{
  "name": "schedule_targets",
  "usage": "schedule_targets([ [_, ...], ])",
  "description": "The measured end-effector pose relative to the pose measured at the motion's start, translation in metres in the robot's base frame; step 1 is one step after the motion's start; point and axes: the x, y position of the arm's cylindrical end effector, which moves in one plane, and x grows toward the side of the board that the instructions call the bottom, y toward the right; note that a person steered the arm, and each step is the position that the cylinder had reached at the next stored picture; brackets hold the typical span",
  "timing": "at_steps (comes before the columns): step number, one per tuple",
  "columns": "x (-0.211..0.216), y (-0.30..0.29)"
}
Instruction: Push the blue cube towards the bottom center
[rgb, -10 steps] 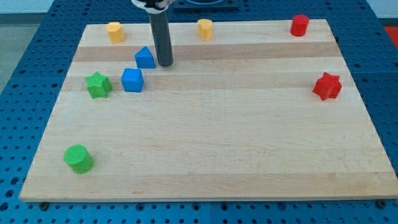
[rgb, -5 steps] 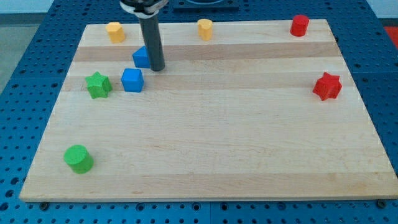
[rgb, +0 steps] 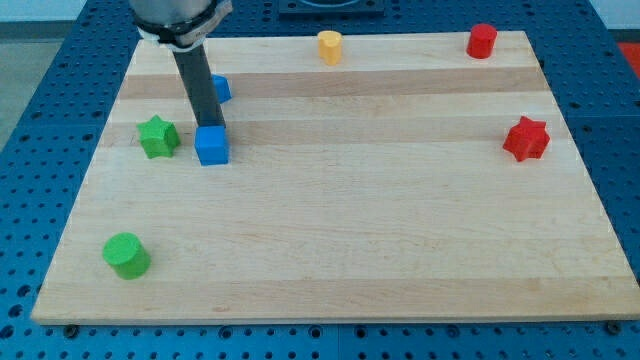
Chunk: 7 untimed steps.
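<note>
Item: my tip, the lower end of a straight dark rod with nothing on it that opens or closes. It stands at the top edge of the small blue cube, touching it or very nearly so; the rod's base hides the exact contact.

Item: the small blue cube. It sits on the pale wooden board in the view's upper left part, well apart from the bottom centre.

Item: a second small blue block, shape not clear, since the rod covers most of it. It lies just behind the rod, toward the view's top from the cube.

Item: a green star-shaped block, just beside the cube on the view's left, not touching it.

Item: a green cylinder block, near the view's bottom left corner of the board.

Item: a yellow block, shape not clear, at the view's top edge near the middle.

Item: a red cylinder block, at the view's top right.

Item: a red star-shaped block, at the view's right edge, midway down.

Item: a blue perforated table surface, surrounding the board on all sides.
</note>
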Motion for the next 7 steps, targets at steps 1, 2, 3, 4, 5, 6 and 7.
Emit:
schedule_targets([
  [1,0.023,0.000],
  [2,0.049,0.000],
  [3,0.077,0.000],
  [4,0.106,0.000],
  [5,0.133,0.000],
  [6,0.156,0.001],
  [7,0.161,0.013],
])
